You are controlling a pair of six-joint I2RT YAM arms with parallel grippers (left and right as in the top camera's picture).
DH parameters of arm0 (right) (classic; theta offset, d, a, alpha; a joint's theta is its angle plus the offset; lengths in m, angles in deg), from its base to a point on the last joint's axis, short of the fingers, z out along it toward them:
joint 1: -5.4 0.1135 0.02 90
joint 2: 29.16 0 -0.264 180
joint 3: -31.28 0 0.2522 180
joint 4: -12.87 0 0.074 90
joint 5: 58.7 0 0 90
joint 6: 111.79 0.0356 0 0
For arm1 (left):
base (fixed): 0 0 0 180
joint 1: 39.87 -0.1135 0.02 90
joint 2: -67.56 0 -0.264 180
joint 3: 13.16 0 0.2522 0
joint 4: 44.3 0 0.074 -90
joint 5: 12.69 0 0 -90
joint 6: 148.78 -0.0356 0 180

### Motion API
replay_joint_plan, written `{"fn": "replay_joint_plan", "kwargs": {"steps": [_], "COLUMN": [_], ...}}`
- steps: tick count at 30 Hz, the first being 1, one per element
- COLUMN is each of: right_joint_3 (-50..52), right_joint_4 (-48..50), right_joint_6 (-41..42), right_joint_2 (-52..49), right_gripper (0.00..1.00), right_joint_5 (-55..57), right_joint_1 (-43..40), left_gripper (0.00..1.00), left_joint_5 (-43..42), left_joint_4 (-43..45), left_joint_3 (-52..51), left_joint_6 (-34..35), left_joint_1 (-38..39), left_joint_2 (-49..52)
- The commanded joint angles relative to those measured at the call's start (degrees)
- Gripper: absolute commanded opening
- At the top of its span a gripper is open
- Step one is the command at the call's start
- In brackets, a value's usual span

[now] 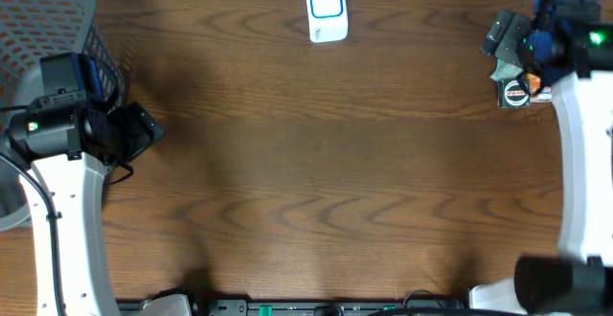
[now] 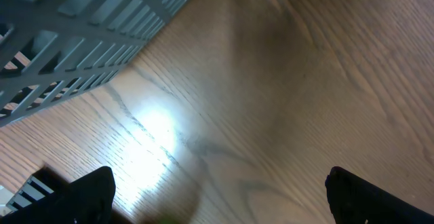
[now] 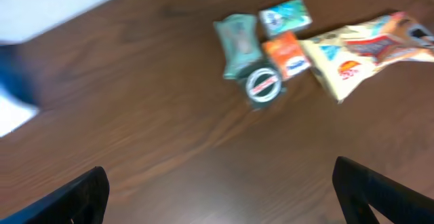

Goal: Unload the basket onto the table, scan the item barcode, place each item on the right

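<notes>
Dark wood-grain table [image 1: 316, 163]: right gripper [image 3: 224, 193] hung fingers spread wide, empty, near tight cluster of small coloured packets [image 3: 271, 47] and square dark box with round label by far right corner. Left gripper [image 2: 224, 197] equally spread beside grey mesh basket [image 2: 81, 27]. Risk: fingers snagging neighbours in cluster. White blue-framed scanner [image 1: 326, 11] sat at far edge, with broad bare tabletop between.

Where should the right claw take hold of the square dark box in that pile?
Likely across its side wall, straight from above: the square dark box lies flat, label up. The green pouch and orange packet crowd its far edge, with the orange packet against its right flank as the wrist view shows them; bare table shows on its left and near sides. The right claw is open.
</notes>
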Motion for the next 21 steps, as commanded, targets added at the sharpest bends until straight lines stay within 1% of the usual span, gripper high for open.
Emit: {"fn": "replay_joint_plan", "kwargs": {"steps": [1, 7, 10, 13, 17, 21], "right_joint_3": [5.7, 22.3, 30.2, 35.7, 39.5, 40.2], "right_joint_4": [0.0, 5.4, 8.0, 8.5, 5.6, 0.2], "right_joint_6": [1.1, 1.1, 1.1, 1.1, 1.1, 1.1], "right_joint_2": [4.8, 18.1, 24.9, 30.0, 33.7, 34.4], "right_gripper": [0.99, 0.99, 0.99, 0.99, 0.99, 0.99], "right_joint_5": [-3.8, -1.6, -1.8, -1.8, -1.8, -1.8], "right_joint_1": [3.0, 8.0, 9.1, 9.3, 9.3, 9.3], "left_gripper": [0.98, 0.98, 0.98, 0.98, 0.98, 0.98], "left_joint_5": [0.9, 0.9, 0.9, 0.9, 0.9, 0.9], "left_joint_4": [-0.3, -0.3, -0.3, -0.3, -0.3, -0.3], "left_joint_3": [0.0, 0.0, 0.0, 0.0, 0.0, 0.0], "left_joint_6": [0.3, 0.3, 0.3, 0.3, 0.3, 0.3], "left_joint_1": [-0.2, -0.2, -0.2, -0.2, -0.2, -0.2], "left_joint_2": [-0.2, -0.2, -0.2, -0.2, -0.2, -0.2]}}
